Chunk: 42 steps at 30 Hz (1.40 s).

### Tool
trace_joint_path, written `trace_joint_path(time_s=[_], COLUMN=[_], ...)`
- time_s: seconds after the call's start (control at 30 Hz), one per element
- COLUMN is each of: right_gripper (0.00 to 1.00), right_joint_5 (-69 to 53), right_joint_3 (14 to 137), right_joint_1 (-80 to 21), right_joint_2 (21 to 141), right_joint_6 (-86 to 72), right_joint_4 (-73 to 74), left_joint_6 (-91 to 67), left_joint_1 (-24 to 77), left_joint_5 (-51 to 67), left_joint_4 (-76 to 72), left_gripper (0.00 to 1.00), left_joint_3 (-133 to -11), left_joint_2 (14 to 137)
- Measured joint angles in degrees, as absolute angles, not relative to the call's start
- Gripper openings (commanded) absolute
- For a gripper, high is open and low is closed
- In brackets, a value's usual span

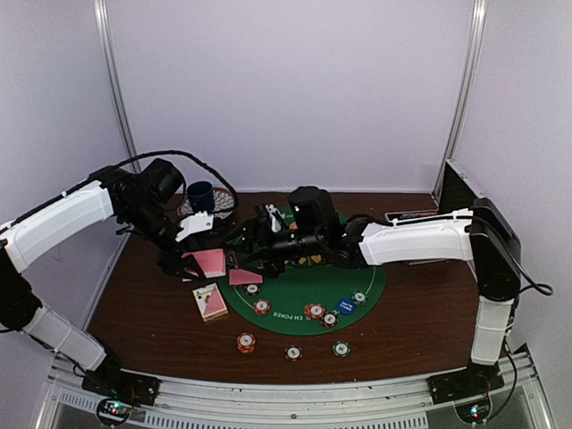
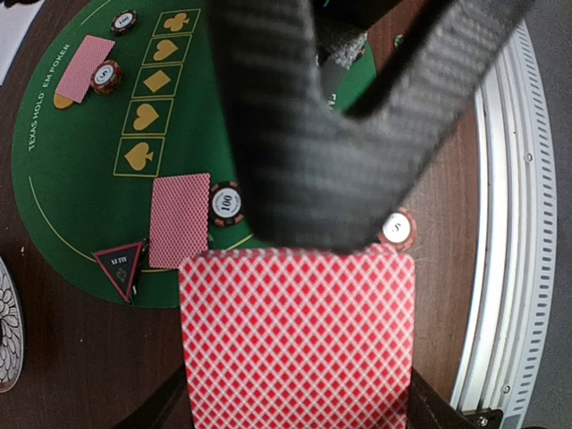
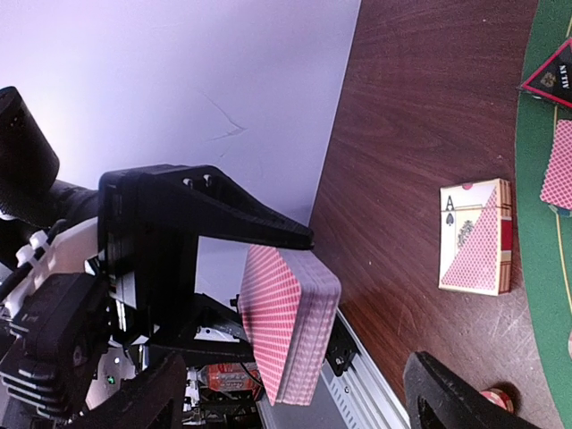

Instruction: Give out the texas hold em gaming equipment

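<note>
Left wrist view, and the deck of cards (image 2: 295, 349) fills the lower middle of the frame, clamped flat between the jaws of the left gripper (image 1: 189, 259) and held in the air over the left side of the desk (image 1: 143, 313), just beside the left rim of the felt mat (image 2: 80, 179). The right gripper (image 1: 257, 237) hovers close by, jaws apart, nothing in them. That deck looks light but slick, a loose stack likely to fan or shed cards, so I'd peel the top one by its free edge. The count: one deck, two single cards (image 2: 179, 219) face down on the mat, one triangular marker (image 2: 119, 265), one blue button (image 1: 346, 306), one card box (image 3: 474, 234) on bare wood, and what looks like at least ten chips (image 1: 262, 307), three of them off the felt by the near edge.
</note>
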State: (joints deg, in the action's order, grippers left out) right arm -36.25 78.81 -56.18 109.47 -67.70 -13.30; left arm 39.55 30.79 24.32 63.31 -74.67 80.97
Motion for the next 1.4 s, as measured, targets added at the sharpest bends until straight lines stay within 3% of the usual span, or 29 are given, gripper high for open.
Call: trace_joint_path(time_s=[0.7, 1.4], right_gripper=[0.80, 0.57], right_joint_5=[-42.3, -43.6], right_joint_3=[90.9, 89.8], right_joint_1=[-57.5, -56.0], right_joint_2=[120.2, 119.9], right_joint_6=[-68.8, -68.8], right_joint_4=[-13.1, -10.7], left_joint_6=[39.0, 39.0], left_joint_1=[30.8, 30.8], left_joint_5=[24.9, 24.9], left_joint_4=[63.5, 63.5], left_gripper=[0.00, 0.00], left_joint_3=[-76.2, -76.2], left_joint_2=[81.0, 81.1])
